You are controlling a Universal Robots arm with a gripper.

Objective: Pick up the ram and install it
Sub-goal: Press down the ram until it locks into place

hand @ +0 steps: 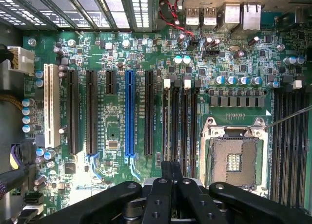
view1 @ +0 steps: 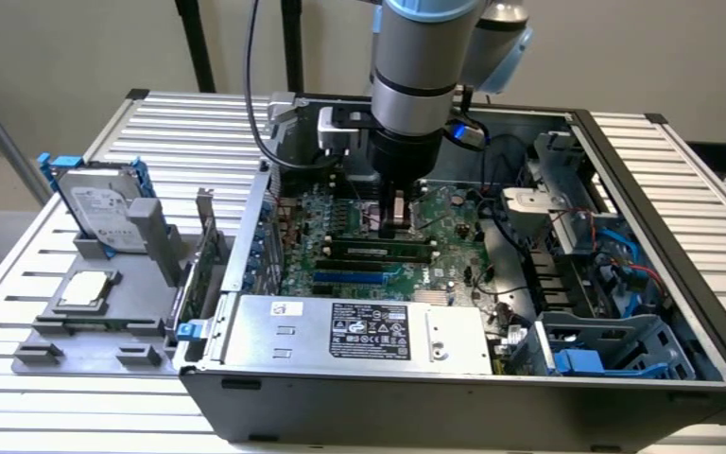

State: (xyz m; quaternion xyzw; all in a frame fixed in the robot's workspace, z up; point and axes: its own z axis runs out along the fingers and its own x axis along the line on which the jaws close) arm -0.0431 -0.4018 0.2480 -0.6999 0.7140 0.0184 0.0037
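The ram (view1: 382,251) is a long dark stick standing in one of the memory slots on the green motherboard (view1: 337,227) inside the open PC case (view1: 464,397). My gripper (view1: 396,225) hangs straight down over it with its fingers shut together, the tips right at the stick's top edge. Whether they touch it I cannot tell. In the wrist view the shut gripper (hand: 170,171) sits in line with the ram (hand: 168,121), seen edge-on in a black slot with white latches at the far end.
A silver hard drive (view1: 101,213) in a blue frame stands on a grey fixture at the exterior view's left. An upright expansion card (view1: 205,251) is beside the case wall. The power supply (view1: 363,331), CPU socket (hand: 234,158), blue slot (hand: 129,114) and cables (view1: 514,274) surround the memory slots.
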